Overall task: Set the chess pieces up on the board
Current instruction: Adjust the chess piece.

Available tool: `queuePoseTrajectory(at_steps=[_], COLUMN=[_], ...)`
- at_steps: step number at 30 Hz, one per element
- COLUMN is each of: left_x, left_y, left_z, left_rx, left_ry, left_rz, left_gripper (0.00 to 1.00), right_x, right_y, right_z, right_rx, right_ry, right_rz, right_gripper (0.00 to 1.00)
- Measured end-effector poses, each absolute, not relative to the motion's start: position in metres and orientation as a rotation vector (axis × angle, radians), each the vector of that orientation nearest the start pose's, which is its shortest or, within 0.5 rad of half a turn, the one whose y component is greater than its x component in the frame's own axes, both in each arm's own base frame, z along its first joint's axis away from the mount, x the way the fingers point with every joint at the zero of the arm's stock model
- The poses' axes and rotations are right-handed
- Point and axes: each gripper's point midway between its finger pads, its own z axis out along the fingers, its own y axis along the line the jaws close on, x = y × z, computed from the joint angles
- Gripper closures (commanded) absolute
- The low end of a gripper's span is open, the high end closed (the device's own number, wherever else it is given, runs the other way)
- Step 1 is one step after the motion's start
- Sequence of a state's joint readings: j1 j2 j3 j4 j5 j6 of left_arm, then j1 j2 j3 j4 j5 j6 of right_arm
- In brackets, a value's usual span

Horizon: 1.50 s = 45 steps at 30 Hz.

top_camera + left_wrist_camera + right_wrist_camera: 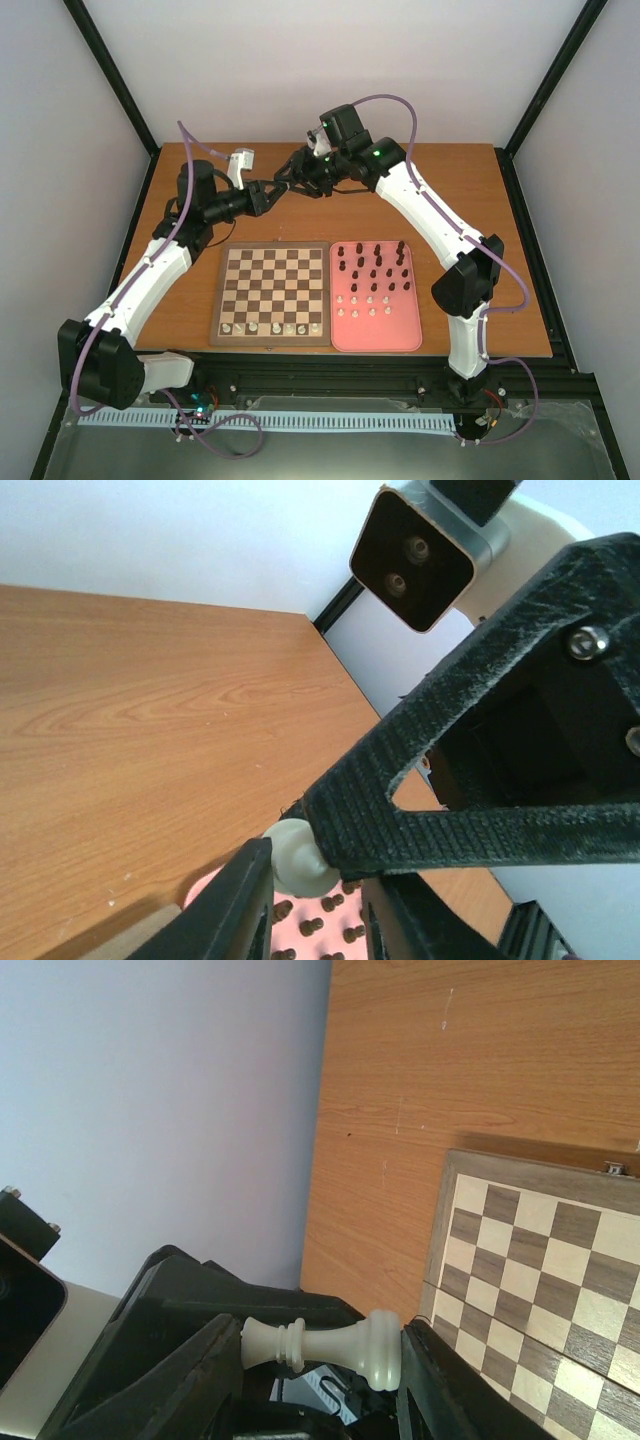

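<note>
One cream chess piece (330, 1348) clamped end to end in right tool (320, 1352), lying sideways, up above far middle of table (470, 200). Left tool (318, 890) fingers (235, 905) either side of its base; can't tell if gripping. Several cream pieces (272, 327) on board's (270, 270) near row. Other pieces (375, 272), dark and cream, on pink tray (375, 340) just beside board's right edge.

The board (270, 290) sits on the tabletop (480, 200), a tray (375, 338) just beside it at 3 o'clock. The chess pieces (375, 272) stand on the tray and along the board's 6 o'clock edge. Beyond its 12 o'clock edge, left tool (277, 190) and right tool (297, 180) meet, one piece (325, 1345) between them.
</note>
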<state>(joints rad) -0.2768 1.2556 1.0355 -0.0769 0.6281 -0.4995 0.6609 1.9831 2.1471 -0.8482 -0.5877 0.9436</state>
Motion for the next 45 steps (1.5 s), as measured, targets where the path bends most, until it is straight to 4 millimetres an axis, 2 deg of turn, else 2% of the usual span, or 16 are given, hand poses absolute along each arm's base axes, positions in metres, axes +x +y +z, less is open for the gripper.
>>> queuePoseTrajectory(at_steps=[3,4,14,15,19,23,37,41,45], left_x=[0.352,0.353,0.355,0.354,0.354,0.354,0.359,0.360,0.361], left_y=[-0.204,-0.204,-0.200,-0.200,-0.201,-0.202,-0.201,-0.198,-0.195], left_z=[0.308,0.308,0.313,0.314,0.318,0.319,0.328,0.340,0.348], left_rx=[0.243,0.240,0.231,0.231,0.238,0.223,0.236,0.239,0.235], left_ry=[1.943,1.942,1.922,1.920,1.905,1.902,1.756,1.691,1.653], left_rz=[-1.097,-1.094,-1.065,-1.065,-1.079,-1.094,-1.090,-1.071,-1.056], left_gripper=[0.96,0.99,0.99,0.98,0.75,0.70,0.64,0.67,0.75], right_x=[0.357,0.358,0.362,0.362,0.363,0.363,0.356,0.353,0.350], right_y=[0.398,0.399,0.399,0.399,0.398,0.397,0.407,0.413,0.416], right_z=[0.318,0.318,0.321,0.321,0.318,0.320,0.337,0.351,0.359], right_rx=[-0.005,-0.006,-0.011,-0.011,-0.005,-0.008,-0.035,-0.057,-0.075], right_ry=[2.582,2.579,2.552,2.552,2.557,2.552,2.516,2.487,2.466], right_rz=[1.414,1.416,1.426,1.426,1.419,1.429,1.528,1.562,1.586], right_gripper=[0.59,0.59,0.59,0.59,0.59,0.59,0.59,0.59,0.59])
